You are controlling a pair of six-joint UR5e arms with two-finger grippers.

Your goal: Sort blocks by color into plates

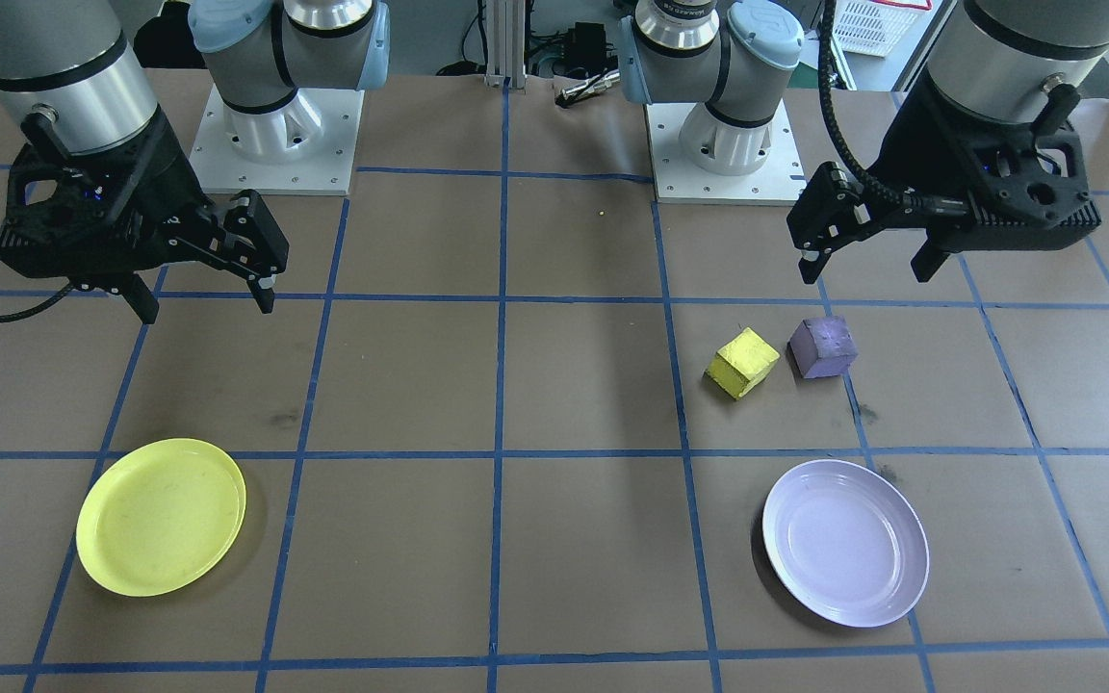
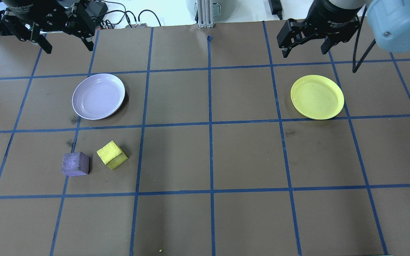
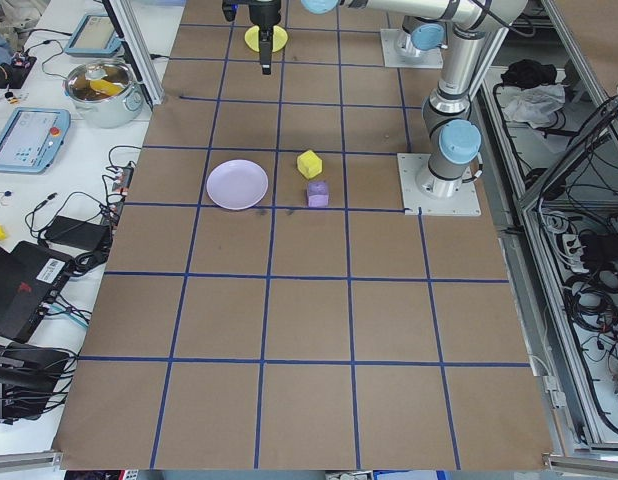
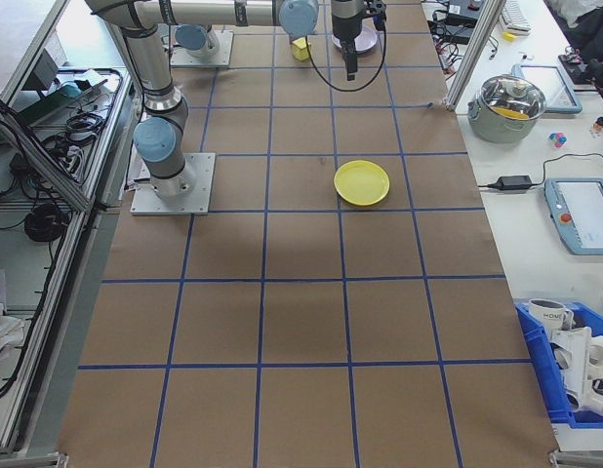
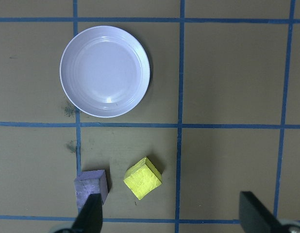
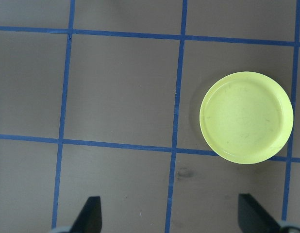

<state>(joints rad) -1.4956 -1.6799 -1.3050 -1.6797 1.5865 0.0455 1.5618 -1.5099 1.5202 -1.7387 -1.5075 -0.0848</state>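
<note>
The yellow block (image 2: 111, 154) and the purple block (image 2: 75, 164) lie side by side on the brown table, a little apart, on my left half. Just beyond them rests the empty lavender plate (image 2: 98, 96). An empty yellow plate (image 2: 317, 96) sits on my right half. High over the far left of the table, my left gripper (image 2: 68, 46) hangs open and empty; its wrist view shows the purple block (image 5: 91, 187) by one fingertip and the yellow block (image 5: 142, 177) between the fingers. My right gripper (image 2: 306, 49) hovers open and empty to the left of the yellow plate (image 6: 246, 117).
Blue tape lines divide the table into squares. Both arm bases (image 1: 275, 144) (image 1: 723, 144) stand at the robot's edge. Off the table's far side are a steel pot (image 3: 101, 88), tablets and cables. A blue bin (image 4: 575, 375) with cups sits beside the right end.
</note>
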